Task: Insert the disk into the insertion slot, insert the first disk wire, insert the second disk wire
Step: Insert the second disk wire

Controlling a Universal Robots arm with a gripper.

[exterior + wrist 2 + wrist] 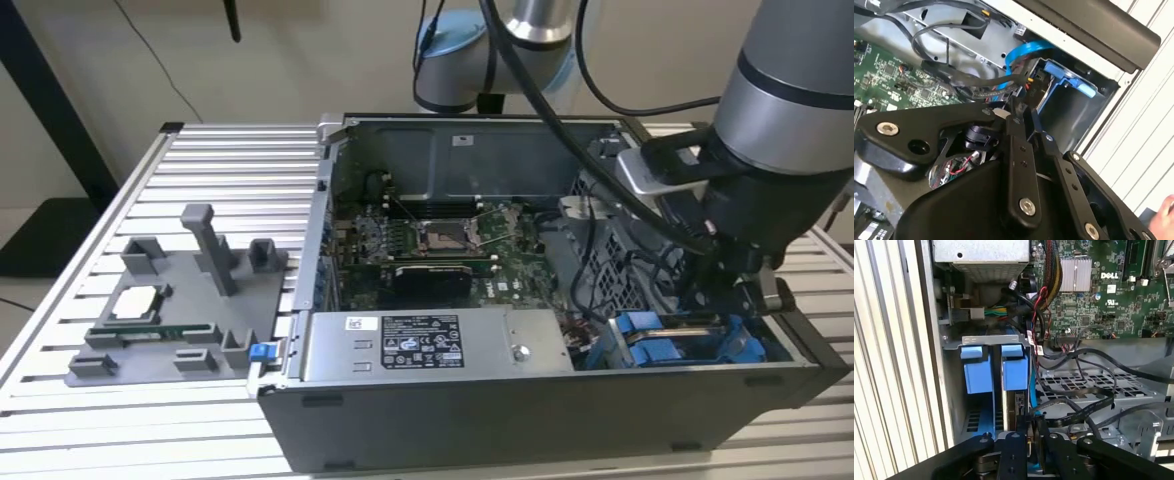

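Since the disk (1015,371) already sits in the insertion slot (996,340), the gripper (1031,437) hangs closed, apparently pinching a disk wire (1073,415).

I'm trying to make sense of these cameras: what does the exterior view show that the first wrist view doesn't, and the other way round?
Exterior view's own: the robot arm and a grey parts tray.
First wrist view's own: a silver finned heat sink on the board.
Shared: the blue drive carriers in the drive cage, the green motherboard, black cables, the computer case and the slatted table.
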